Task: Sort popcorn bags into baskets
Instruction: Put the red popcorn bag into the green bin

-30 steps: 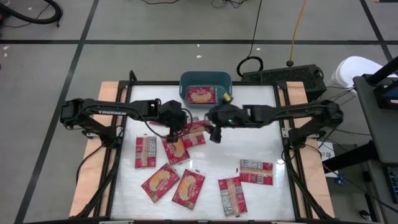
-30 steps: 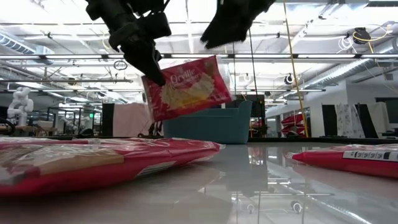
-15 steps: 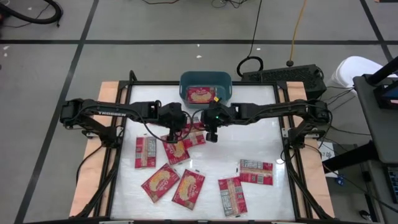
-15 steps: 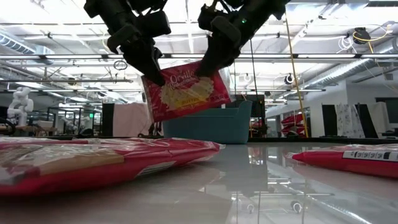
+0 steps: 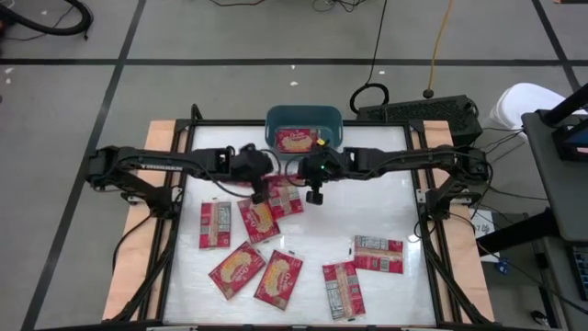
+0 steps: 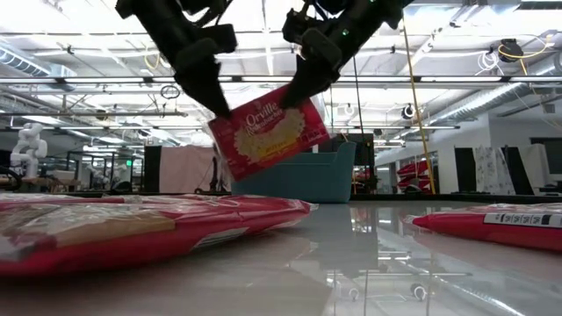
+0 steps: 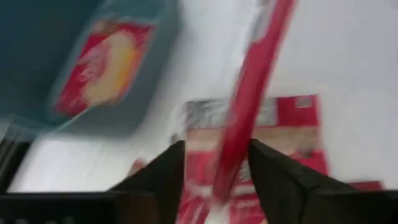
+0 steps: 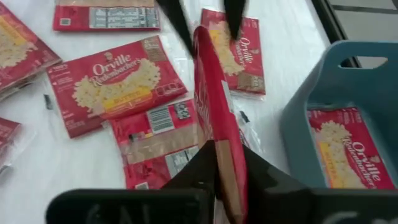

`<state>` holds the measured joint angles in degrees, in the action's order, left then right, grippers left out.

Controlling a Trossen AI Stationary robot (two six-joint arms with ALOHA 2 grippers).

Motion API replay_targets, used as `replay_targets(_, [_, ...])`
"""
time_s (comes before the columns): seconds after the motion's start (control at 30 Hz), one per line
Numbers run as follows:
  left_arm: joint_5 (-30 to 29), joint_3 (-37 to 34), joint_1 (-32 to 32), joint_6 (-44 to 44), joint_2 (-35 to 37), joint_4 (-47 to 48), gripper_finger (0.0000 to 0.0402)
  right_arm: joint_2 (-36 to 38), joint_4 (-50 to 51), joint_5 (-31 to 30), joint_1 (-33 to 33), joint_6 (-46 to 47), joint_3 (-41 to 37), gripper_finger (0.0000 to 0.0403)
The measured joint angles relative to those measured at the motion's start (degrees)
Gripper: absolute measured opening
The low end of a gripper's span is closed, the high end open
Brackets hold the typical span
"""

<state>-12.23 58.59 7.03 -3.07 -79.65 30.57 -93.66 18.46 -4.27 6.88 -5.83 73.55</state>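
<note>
My left gripper [image 6: 213, 98] stands spread beside the raised Orville popcorn bag [image 6: 269, 130]; my right gripper [image 6: 301, 88] pinches its upper edge above the counter [image 5: 386, 207], short of the teal basket [image 5: 304, 117]. That thin-edge pinch could slip, dropping it outside.

From my station this reads as a robotics lab in a big open industrial hall. I see a grey floor [image 5: 83, 41] marked with black tape lines, cables [image 5: 372, 64] trailing across it, and a white counter [image 5: 386, 207] in a black metal frame. Looking level, there are exposed ceiling beams [image 6: 474, 83], strip lighting, and a small white robot figure [image 6: 26, 145] standing far back.
</note>
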Motion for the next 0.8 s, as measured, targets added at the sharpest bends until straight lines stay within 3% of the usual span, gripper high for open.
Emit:
replay_targets(0.13, [-3.08,0.0,-0.09,-2.07,4.22,3.51,0.0233,1.97,-0.11,-0.31,1.83,-0.8,-0.03,0.0007])
replay_targets(0.3, [-5.05,-1.49,-0.45,-0.54,10.1,1.34,0.0242,4.73,-2.2,-1.84,5.55,-1.26,-0.03,0.0016])
replay_targets(0.5, [-4.95,-11.13,-0.68,2.66,15.89,-13.32,0.0217,6.38,-6.1,-1.2,10.92,-3.36,0.03,0.0011])
replay_targets(0.8, [-4.24,-26.33,-0.68,5.48,17.19,-40.68,0.0175,5.59,-10.19,9.88,21.72,0.13,-0.45,0.0012])
